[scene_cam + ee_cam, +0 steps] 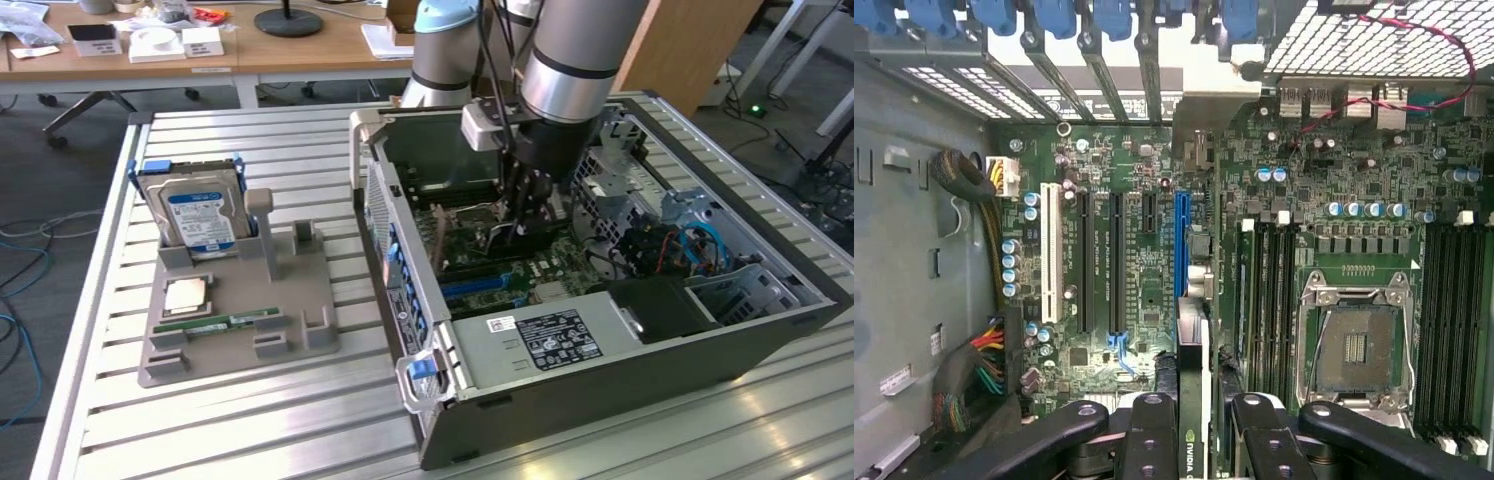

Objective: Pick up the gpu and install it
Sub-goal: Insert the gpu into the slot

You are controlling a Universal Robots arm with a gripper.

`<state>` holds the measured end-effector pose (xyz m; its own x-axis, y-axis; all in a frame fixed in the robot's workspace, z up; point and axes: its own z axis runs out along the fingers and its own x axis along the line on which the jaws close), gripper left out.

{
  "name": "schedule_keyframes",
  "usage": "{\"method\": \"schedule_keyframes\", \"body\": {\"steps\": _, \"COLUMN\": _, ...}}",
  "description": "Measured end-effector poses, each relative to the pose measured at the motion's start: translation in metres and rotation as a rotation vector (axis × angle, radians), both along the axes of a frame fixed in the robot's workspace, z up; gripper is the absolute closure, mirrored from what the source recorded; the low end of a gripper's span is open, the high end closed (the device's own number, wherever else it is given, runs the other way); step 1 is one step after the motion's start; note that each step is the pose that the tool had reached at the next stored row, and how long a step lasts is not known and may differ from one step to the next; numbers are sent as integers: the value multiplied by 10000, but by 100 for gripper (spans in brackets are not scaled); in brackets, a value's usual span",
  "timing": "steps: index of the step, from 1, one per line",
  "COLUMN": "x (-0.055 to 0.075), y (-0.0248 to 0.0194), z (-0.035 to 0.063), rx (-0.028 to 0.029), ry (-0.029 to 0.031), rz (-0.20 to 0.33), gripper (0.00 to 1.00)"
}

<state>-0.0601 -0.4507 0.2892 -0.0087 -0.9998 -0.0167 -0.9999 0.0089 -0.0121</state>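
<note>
Silvery slatted aluminium makes up the table, and one open computer case lies on it on its side, right of centre in the exterior view. One robot arm reaches down from the top edge into the case, with its upper part cut off by the frame. At the exterior view's left sits one grey holder tray carrying three parts. They are one hard drive standing in a blue caddy, one processor lying flat, and one green memory stick lying flat just in front of it. The wrist view shows one green motherboard with five expansion slots: one white, three black and one blue slot. Beside them is one processor socket. The gripper pinches the gpu between its black fingers. The card is seen edge-on, partly cut off by the frame, in line with the blue slot. Whether it touches the slot cannot be told.
</note>
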Motion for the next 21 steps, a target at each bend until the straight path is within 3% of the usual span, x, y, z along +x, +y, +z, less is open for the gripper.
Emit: {"method": "schedule_keyframes", "body": {"steps": 21, "x": -40, "y": -21, "z": -134, "rx": -1, "ry": 0, "rz": 0, "gripper": 74}}
